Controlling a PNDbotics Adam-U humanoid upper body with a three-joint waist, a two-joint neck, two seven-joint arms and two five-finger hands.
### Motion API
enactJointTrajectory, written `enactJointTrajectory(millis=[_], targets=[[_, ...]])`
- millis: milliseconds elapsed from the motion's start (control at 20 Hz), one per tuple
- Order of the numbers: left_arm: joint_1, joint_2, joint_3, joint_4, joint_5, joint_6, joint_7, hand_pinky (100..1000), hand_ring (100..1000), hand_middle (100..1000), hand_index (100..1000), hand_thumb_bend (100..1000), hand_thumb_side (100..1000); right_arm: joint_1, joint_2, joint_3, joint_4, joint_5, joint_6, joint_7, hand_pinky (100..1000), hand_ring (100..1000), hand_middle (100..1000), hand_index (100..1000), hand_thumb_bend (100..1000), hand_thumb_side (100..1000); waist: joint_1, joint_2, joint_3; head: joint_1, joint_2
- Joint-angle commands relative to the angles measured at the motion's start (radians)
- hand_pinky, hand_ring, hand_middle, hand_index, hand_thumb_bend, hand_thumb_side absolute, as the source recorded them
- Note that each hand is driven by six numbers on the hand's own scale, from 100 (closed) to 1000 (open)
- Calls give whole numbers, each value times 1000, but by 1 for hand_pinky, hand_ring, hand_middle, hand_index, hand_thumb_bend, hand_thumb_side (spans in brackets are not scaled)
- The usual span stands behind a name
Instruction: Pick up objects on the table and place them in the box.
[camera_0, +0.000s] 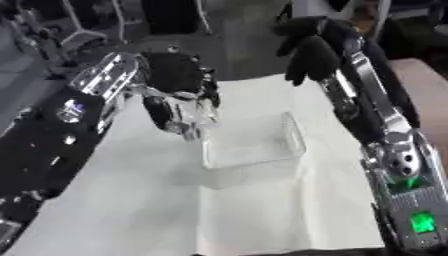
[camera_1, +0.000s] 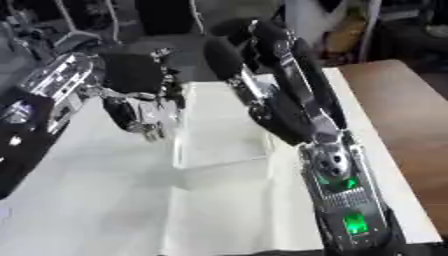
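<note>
Left eye view shows the left arm coming in from the left edge, black with silver joints, reaching toward the middle of the counter (camera_0: 131, 200), which is covered by a white cloth. At its end, the left robot hand (camera_0: 179, 107) hangs just above the left wall of a clear box (camera_0: 254, 145). Its fingers point down and curl inward, and something pale and shiny seems to sit between them, though it is too blurred to make out, so I cannot tell whether the robot hand grips anything.

Just right of that hand, the clear box stands on the white cloth near the centre of the counter, open at the top; I can make out nothing inside it.

Farther right, the right arm rises from the near right corner, green lights glowing on its forearm, and stretches toward the far edge of the counter. The right robot hand (camera_0: 308, 55) hangs there above the cloth's far edge, well apart from the box, its fingers relaxed and drooping, holding nothing.
</note>
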Motion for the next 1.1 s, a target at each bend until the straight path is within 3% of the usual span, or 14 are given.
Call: enactJointTrajectory(millis=[50,150,200,300,400,450,550,600,650,700,850,900,950,1100], targets=[[-35,-26,1,19,-41,-14,18,100,100,100,203,100,319,-22,11,4,-8,-4,-7,-1,387,431,545,753,594,1000,-4,-11,-3,14,-18],[-37,-41,3,34,-67,-17,37,100,100,100,219,100,374,-24,14,5,-8,-5,-10,-3,388,432,545,752,588,1000,-3,-10,-6,14,-20],[-37,-47,4,41,-80,-17,48,100,100,100,214,100,358,-25,15,5,-8,-5,-11,-4,388,432,545,752,589,1000,-3,-10,-7,15,-21],[-36,-55,4,51,-107,-19,74,100,100,100,288,100,499,-25,16,6,-8,-6,-12,-4,388,432,545,752,587,1000,-2,-10,-8,14,-22],[-34,-60,2,59,-146,-22,101,100,110,132,332,100,508,-25,17,6,-8,-7,-13,-4,388,432,544,752,587,1000,-1,-10,-9,15,-21],[-33,-63,1,65,-165,-25,113,275,309,317,469,100,616,-26,18,7,-8,-7,-13,-4,389,432,544,752,587,1000,-1,-10,-9,15,-21],[-32,-68,-2,79,-213,-30,117,436,489,493,593,100,741,-26,18,7,-8,-8,-14,-4,389,432,544,751,586,1000,-1,-10,-9,16,-20],[-33,-70,-2,87,-242,-29,110,574,643,639,696,188,869,-26,18,7,-8,-8,-15,-4,388,432,544,751,588,1000,-1,-11,-9,17,-19],[-33,-73,-2,95,-272,-23,98,631,709,698,724,251,927,-26,18,8,-8,-8,-15,-3,388,432,544,751,588,1000,-1,-11,-9,17,-18],[-33,-76,-1,103,-300,-18,88,684,760,746,759,299,982,-27,18,8,-8,-9,-15,-3,388,432,544,751,587,1000,-1,-11,-9,17,-17],[-30,-84,5,131,-366,-4,58,814,869,831,833,462,1000,-27,18,8,-8,-9,-15,-2,388,432,544,751,587,1000,-1,-10,-9,18,-13],[-30,-86,9,141,-382,-1,49,796,854,821,826,433,1000,-27,19,8,-8,-9,-16,-2,388,432,544,751,587,1000,-1,-10,-9,18,-12],[-29,-89,12,149,-393,0,46,850,897,854,854,496,1000,-27,19,8,-8,-9,-16,-2,388,431,544,751,587,1000,-1,-10,-9,18,-12],[-28,-93,21,168,-413,7,46,868,912,870,873,488,1000,-28,19,9,-8,-10,-16,-2,388,431,544,751,588,1000,-1,-10,-9,16,-9]])
